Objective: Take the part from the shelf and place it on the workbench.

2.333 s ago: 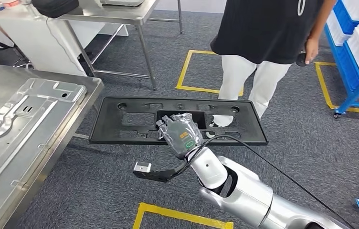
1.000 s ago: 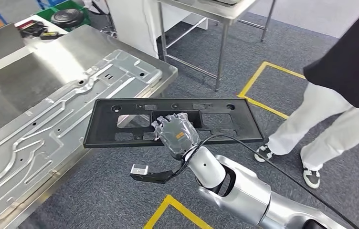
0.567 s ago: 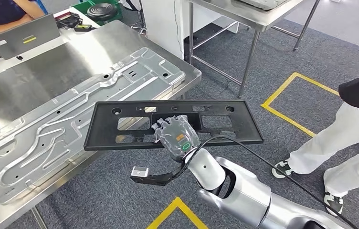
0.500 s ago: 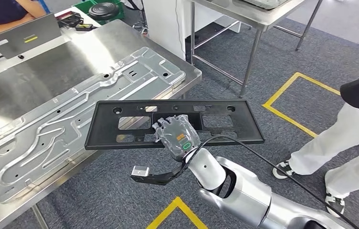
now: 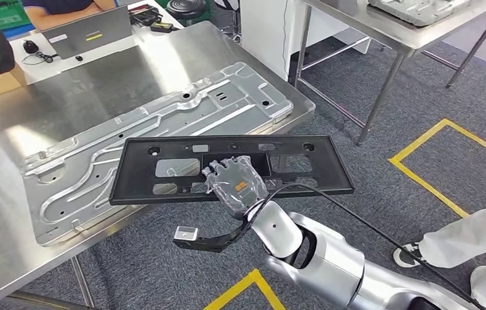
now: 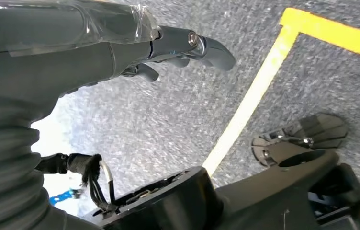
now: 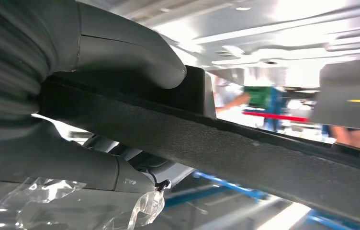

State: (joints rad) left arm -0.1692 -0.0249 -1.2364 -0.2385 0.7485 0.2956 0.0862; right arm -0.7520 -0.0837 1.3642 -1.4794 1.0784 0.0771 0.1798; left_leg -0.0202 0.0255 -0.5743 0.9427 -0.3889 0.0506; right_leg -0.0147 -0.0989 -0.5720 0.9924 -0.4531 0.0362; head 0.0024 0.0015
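I hold the black plastic panel [image 5: 231,166] in my right hand [image 5: 235,182], gripping it at the middle of its near long edge. In the right wrist view my thumb [image 7: 130,48] presses on one face of the panel [image 7: 245,153] while my other fingers [image 7: 73,167] wrap under the opposite face, so the edge is clamped between them. The panel lies almost level in the air, long side running from nine o'clock to three o'clock, with rectangular cutouts and small round holes along it.

Its nine o'clock end hangs over the near long edge of the steel workbench [image 5: 8,213], and its far edge overlaps the pressed metal sheet [image 5: 156,139] lying flat on that bench. I cannot tell whether the panel touches the sheet or the bench. The three o'clock end sticks out over the grey carpet [image 5: 357,155].

My left hand [image 6: 120,43] hangs beside my body above the carpet, near a yellow floor line [image 6: 250,100]; its fingers [image 6: 207,45] are stretched out and hold nothing.

At eleven o'clock on a white desk behind the bench a grey laptop [image 5: 88,31] stands beside a mouse [image 5: 30,46]. A second steel table [image 5: 382,26] stands at one o'clock. At four o'clock a person's white trouser leg [image 5: 473,239] and shoe [image 5: 408,255] are on the carpet.
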